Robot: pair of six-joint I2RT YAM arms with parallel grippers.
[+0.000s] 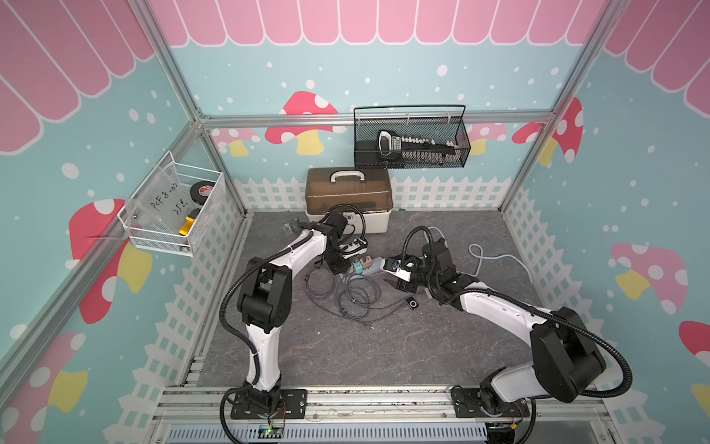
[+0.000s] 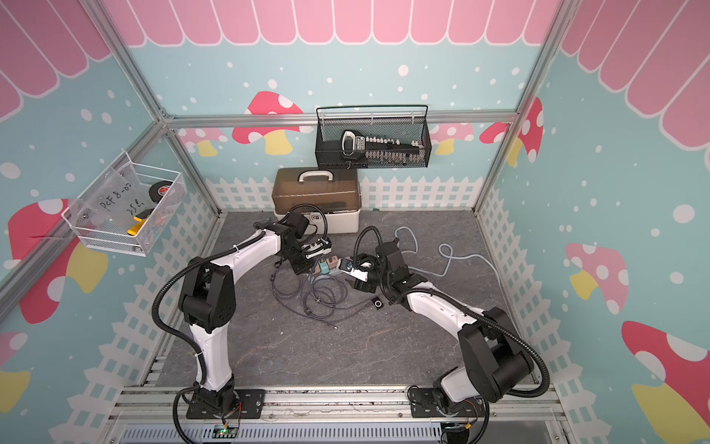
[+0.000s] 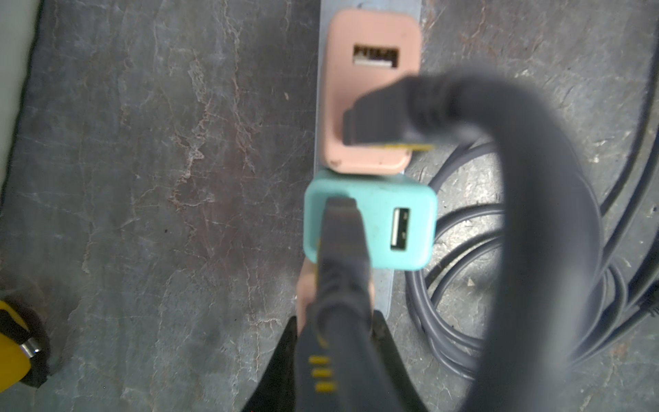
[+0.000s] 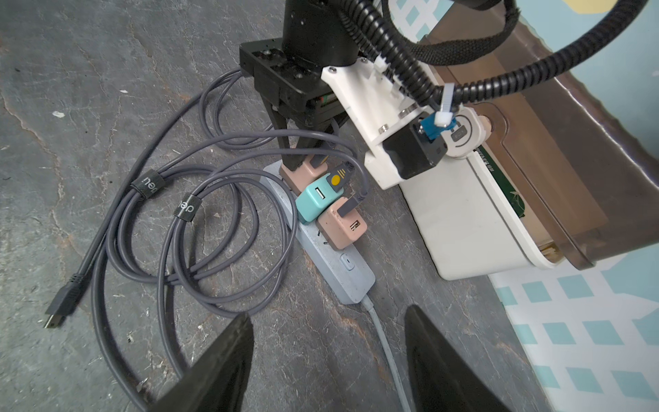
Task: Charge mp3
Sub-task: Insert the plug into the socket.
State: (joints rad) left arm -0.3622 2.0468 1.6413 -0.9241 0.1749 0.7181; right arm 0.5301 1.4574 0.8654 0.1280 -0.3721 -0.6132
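As the left gripper [image 3: 335,321] is clamping the grey USB plug [image 3: 342,249], likely seating it in the end pink charger, the open right gripper [image 4: 330,314] is hovering near the square black mp3 player [image 1: 412,303].

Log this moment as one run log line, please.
left claw: down at end pink charger, grip unclear | right claw: open, empty, near power strip | mp3 player: on table, untouched
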